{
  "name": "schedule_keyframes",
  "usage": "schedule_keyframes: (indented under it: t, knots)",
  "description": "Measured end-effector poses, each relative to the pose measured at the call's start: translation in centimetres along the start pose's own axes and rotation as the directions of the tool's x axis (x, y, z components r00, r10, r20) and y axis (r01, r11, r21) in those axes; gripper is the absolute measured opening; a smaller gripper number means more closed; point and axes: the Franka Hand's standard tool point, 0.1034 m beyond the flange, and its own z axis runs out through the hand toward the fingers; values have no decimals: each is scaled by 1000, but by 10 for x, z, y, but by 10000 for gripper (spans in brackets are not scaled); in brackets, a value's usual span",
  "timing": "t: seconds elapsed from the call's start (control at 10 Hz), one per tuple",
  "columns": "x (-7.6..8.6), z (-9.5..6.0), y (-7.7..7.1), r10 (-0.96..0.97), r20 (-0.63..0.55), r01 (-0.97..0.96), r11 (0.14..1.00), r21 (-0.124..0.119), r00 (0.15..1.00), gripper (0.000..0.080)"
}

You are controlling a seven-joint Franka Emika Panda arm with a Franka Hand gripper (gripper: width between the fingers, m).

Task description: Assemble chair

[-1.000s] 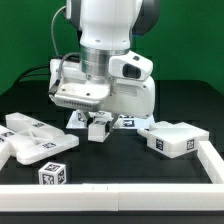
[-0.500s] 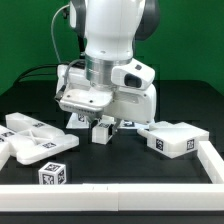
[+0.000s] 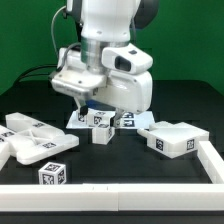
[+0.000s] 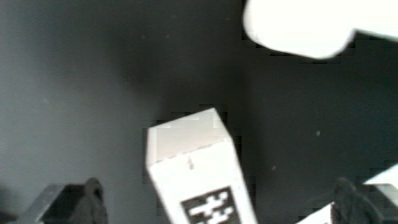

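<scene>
A small white chair post (image 3: 100, 129) with a black-and-white tag stands on the dark table under the arm. My gripper (image 3: 88, 103) hangs just above it, toward the exterior view's left, tilted. In the wrist view the post (image 4: 196, 165) lies between my two dark fingertips (image 4: 79, 204), which stand far apart and touch nothing. My gripper (image 4: 217, 206) is open and holds nothing. Other chair pieces lie about: flat panels and legs (image 3: 30, 137) at the exterior view's left, a tagged block (image 3: 54, 173) near the front, and a chunky panel (image 3: 176, 138) at the right.
The marker board (image 3: 124, 121) lies flat behind the post, at the robot's base. A white rail (image 3: 120, 189) borders the table's front and runs up the right side (image 3: 210, 152). A blurred white shape (image 4: 302, 25) shows in the wrist view beyond the post.
The jaws have opened wide and let go of the post, which now stands on the table. The hand has turned slightly but barely moved from its place.
</scene>
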Motion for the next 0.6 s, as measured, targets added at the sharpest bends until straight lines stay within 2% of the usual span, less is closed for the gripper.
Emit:
schedule_keyframes:
  t: [0.1,0.2,0.3,0.4,0.6]
  knots:
    - [1,-13,13,141,23,-141,990,-17,990,647]
    - [5,-18,24,230,29,-230,973,-32,973,647]
    - [14,-22,40,411,27,-409,911,-52,911,648]
    - [16,-22,46,463,21,-462,885,-62,886,648]
    - [16,-21,45,580,12,-579,813,-62,814,648]
